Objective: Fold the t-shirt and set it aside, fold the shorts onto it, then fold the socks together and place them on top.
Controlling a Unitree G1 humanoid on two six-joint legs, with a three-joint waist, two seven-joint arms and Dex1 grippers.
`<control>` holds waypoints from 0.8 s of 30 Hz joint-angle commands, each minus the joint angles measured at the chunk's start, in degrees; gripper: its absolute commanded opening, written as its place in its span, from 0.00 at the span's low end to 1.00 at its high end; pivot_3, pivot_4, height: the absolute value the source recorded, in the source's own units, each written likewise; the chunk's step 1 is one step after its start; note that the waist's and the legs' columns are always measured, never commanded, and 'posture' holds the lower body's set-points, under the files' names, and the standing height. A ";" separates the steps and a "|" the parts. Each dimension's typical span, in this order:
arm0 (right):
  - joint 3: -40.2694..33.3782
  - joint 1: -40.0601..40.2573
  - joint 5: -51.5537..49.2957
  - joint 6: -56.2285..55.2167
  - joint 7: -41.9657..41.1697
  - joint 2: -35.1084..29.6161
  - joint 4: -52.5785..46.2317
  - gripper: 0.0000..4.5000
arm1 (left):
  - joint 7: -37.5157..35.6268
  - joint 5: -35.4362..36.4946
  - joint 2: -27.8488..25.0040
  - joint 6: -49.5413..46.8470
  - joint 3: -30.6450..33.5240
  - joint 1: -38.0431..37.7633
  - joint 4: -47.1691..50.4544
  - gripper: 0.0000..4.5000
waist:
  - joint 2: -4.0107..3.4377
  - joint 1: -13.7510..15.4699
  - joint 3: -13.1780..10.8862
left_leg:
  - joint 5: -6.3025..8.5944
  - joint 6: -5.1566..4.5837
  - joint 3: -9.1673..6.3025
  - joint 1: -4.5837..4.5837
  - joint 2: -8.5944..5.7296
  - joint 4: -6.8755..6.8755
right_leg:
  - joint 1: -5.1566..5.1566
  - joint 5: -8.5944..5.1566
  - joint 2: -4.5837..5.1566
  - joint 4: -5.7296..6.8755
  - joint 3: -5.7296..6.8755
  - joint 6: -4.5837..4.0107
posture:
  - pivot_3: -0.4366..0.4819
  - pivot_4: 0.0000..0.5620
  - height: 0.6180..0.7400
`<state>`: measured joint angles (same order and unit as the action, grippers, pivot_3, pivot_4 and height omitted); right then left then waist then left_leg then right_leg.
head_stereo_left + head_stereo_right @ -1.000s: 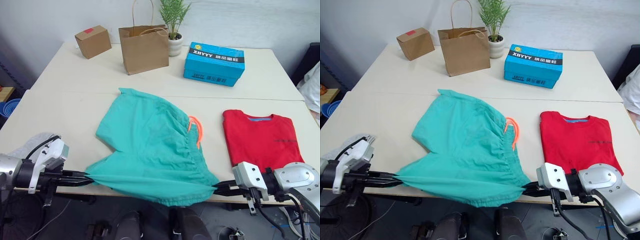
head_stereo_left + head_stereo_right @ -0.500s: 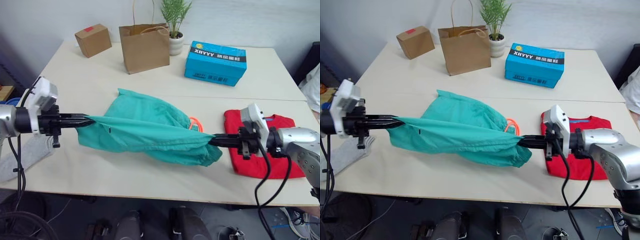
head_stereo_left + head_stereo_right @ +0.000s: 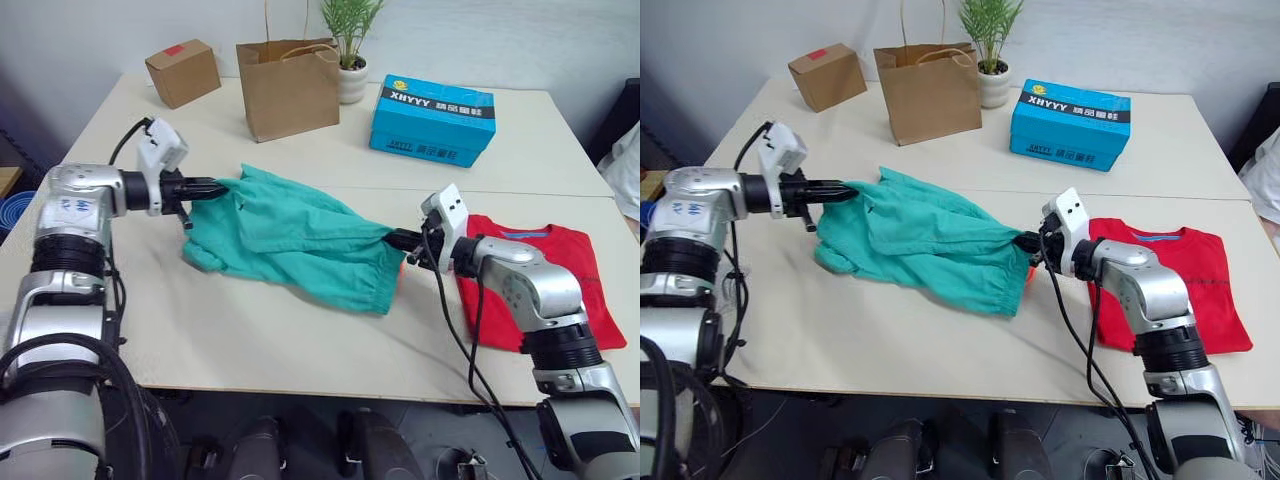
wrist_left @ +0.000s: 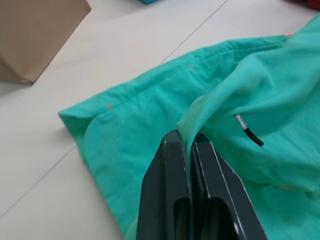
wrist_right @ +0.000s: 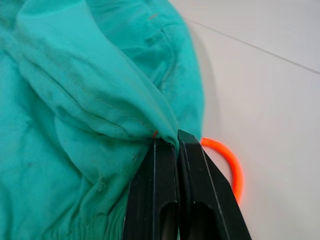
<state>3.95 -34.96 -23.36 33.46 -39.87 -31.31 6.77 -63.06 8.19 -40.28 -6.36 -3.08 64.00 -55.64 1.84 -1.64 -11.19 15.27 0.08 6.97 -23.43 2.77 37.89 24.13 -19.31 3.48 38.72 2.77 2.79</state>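
The teal-green shorts (image 3: 300, 240) lie folded over on themselves across the middle of the table. My left gripper (image 3: 222, 185) is shut on their far left corner, the cloth pinched between its fingers (image 4: 180, 165). At the shorts' right edge my right gripper (image 3: 392, 238) is shut on the fabric, with a loop of the orange drawstring (image 5: 227, 162) beside its fingertips. The folded red t-shirt (image 3: 540, 285) lies flat at the table's right, just behind my right arm. The socks are out of view.
At the back of the table stand a small cardboard box (image 3: 183, 72), a brown paper bag (image 3: 287, 88), a potted plant (image 3: 349, 60) and a blue carton (image 3: 432, 120). A seam between two tabletops (image 3: 560, 195) runs across behind the garments.
Both grippers have carried the near edge of the shorts away from the table's front and over toward the far edge, doubling the shorts over. The grips are unchanged.
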 commanded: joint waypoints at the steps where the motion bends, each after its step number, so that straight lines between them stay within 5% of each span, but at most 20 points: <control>1: -3.13 -0.01 0.80 -5.32 1.79 2.70 -0.31 0.00 | 5.25 -2.30 0.74 2.71 1.51 2.47 -5.04 0.05 | 0.00 -0.20 0.00 | 0.00 0.00 0.00 0.01 0.01 0.01 | 0.00 0.00 -0.01 0.04 0.00 0.00 | 0.48 0.27 1.00; 5: -4.25 -0.27 2.03 -7.40 2.91 4.37 1.18 0.15 | 10.50 -3.60 0.58 3.19 2.71 2.98 -8.43 0.29 | 0.00 -0.44 0.00 | -0.01 0.04 0.03 0.02 0.04 -0.01 | 0.09 0.00 -0.04 0.15 -0.01 0.00 | 0.48 0.27 1.00; 14: -10.02 0.63 4.66 -15.64 6.99 3.52 1.42 0.84 | 19.49 0.72 1.09 14.59 12.66 -0.20 -8.30 0.94 | 0.01 0.05 0.00 | -0.01 0.03 0.05 -0.01 0.01 0.02 | 0.12 0.00 0.03 0.18 -0.02 0.00 | 0.48 0.27 1.00; 16: -11.69 1.76 2.93 -17.37 4.63 3.02 -0.86 1.00 | 14.74 2.67 1.22 18.41 14.18 -2.21 -5.21 0.94 | 0.01 0.06 0.00 | -0.01 0.03 0.05 -0.01 0.00 0.02 | 0.12 0.00 0.04 0.19 -0.01 0.00 | 0.48 0.27 1.00; 24: -3.76 13.05 -0.41 -21.12 -13.04 -1.35 -20.23 1.00 | -11.22 9.37 -1.41 19.72 11.13 -20.70 19.93 0.94 | -0.01 -0.44 0.01 | 0.00 0.08 0.14 0.13 0.08 -0.04 | 0.06 0.00 -0.08 0.22 -0.08 0.00 | 0.48 0.27 1.00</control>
<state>-2.28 -23.35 -23.71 13.45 -50.18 -31.99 -8.79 -70.04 16.43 -39.95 13.46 9.14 45.96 -41.57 1.83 -2.07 -11.18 15.27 0.17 7.11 -23.28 2.87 37.85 24.15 -19.31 3.38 38.94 2.68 2.79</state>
